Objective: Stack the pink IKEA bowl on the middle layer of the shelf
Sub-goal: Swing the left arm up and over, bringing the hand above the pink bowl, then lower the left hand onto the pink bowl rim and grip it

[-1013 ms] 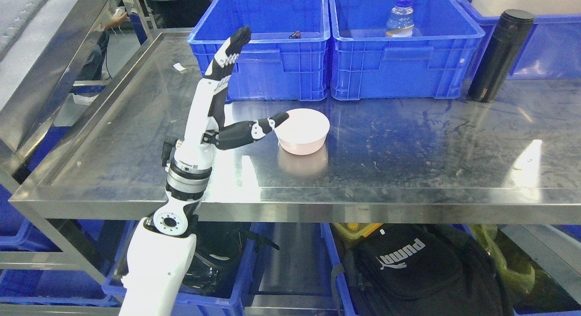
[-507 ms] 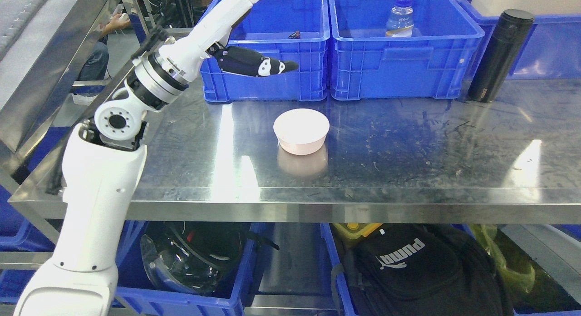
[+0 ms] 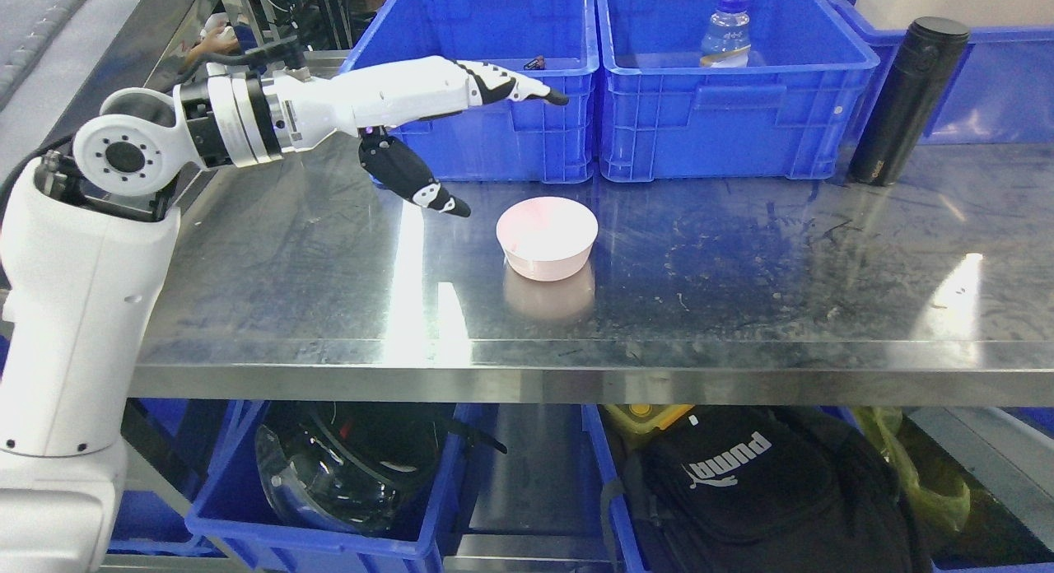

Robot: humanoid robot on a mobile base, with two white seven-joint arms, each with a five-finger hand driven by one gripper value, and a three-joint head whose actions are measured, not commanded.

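Seemingly little is done: the round pink plastic bowl (image 3: pixel 547 237) sits alone mid-shelf on the steel shelf (image 3: pixel 741 309), nearer its front edge, unstacked. Left robot hand (image 3: pixel 461 137) hovers beside it, spread, holding nothing; grasping and stacking remain.

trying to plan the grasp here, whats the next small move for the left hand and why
Probably lower the left hand and ease it right, toward the pink bowl. The hand is open, fingers stretched out above and left of the bowl, thumb pointing down short of its rim, nothing held. The bowl sits upright and alone on the steel shelf, so it has yet to be grasped.
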